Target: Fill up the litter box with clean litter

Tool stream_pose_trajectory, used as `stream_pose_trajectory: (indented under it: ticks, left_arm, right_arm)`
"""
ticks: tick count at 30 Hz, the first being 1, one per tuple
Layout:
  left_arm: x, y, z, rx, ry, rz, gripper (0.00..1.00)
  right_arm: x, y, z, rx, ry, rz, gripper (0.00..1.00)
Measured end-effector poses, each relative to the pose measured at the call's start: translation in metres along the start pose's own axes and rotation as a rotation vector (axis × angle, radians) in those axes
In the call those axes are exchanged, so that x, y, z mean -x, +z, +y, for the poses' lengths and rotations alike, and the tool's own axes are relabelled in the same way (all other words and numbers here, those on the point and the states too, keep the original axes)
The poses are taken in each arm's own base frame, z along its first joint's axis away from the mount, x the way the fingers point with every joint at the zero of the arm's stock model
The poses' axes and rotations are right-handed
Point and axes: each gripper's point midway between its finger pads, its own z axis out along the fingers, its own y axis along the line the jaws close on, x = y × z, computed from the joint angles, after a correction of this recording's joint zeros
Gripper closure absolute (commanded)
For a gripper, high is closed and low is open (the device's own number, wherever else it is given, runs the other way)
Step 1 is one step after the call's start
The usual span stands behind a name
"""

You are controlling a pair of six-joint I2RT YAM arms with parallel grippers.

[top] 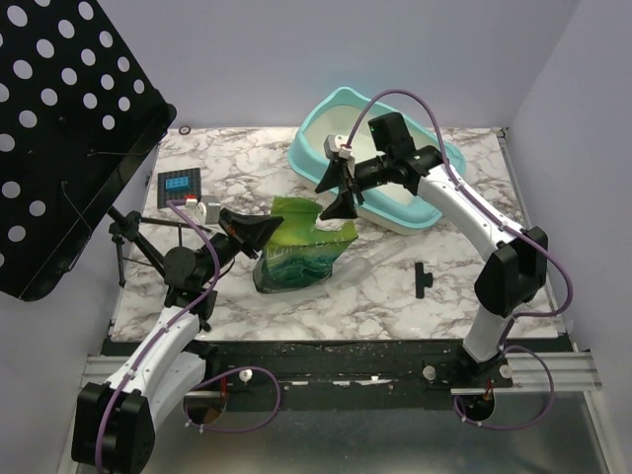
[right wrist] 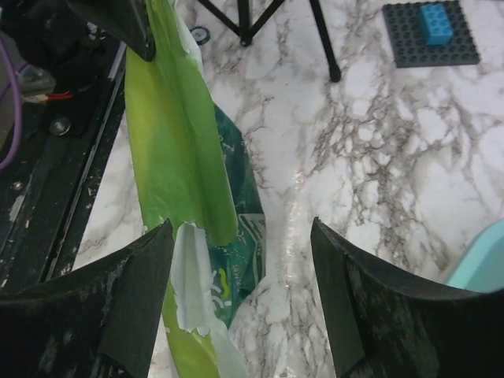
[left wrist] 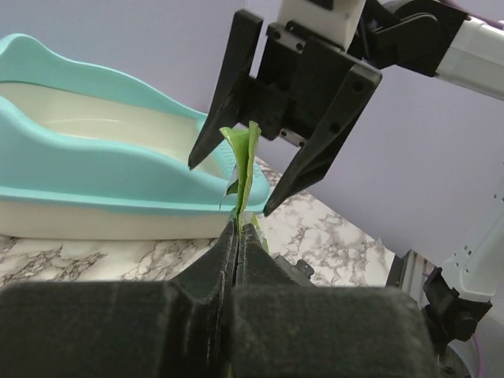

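The left gripper is pinching the top edge of the green bag, jaws pressed together on the film. It is propping the bag upright on the counter, probably so its mouth can be worked open. The right gripper is hovering over that edge, spread wide and straddling the flap, not closed on it. The litter box is sitting upper centre in the top view, showing no clean litter.

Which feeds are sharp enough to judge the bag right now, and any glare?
Top external: evenly lit, sharp, soft shadows. Left wrist: its own fingers are a near blur, the edge of the green bag is crisp. Right wrist: bag sharp, glare streak on the marble table.
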Motion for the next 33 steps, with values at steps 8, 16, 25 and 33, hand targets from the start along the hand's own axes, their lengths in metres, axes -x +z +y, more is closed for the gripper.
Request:
stream_pose_trajectory:
  ticks: [8, 16, 25, 33]
  left_arm:
    - [-0.001, -0.001, -0.005, -0.029, 0.01, 0.004, 1.0]
    - [-0.003, -0.003, -0.008, -0.042, 0.017, 0.004, 0.77]
    - [0.046, 0.017, -0.023, -0.017, 0.205, 0.087, 0.32]
    - [0.072, 0.044, -0.048, -0.039, 0.427, 0.308, 0.32]
  right_arm:
    - [-0.015, 0.03, 0.029, 0.148, 0.034, 0.005, 0.32]
    - [-0.015, 0.041, 0.036, 0.201, 0.054, -0.021, 0.99]
    - [-0.021, 0.038, 0.041, 0.121, 0.07, 0.023, 1.0]
    - [-0.008, 0.018, 0.032, -0.04, 0.051, 0.1, 1.0]
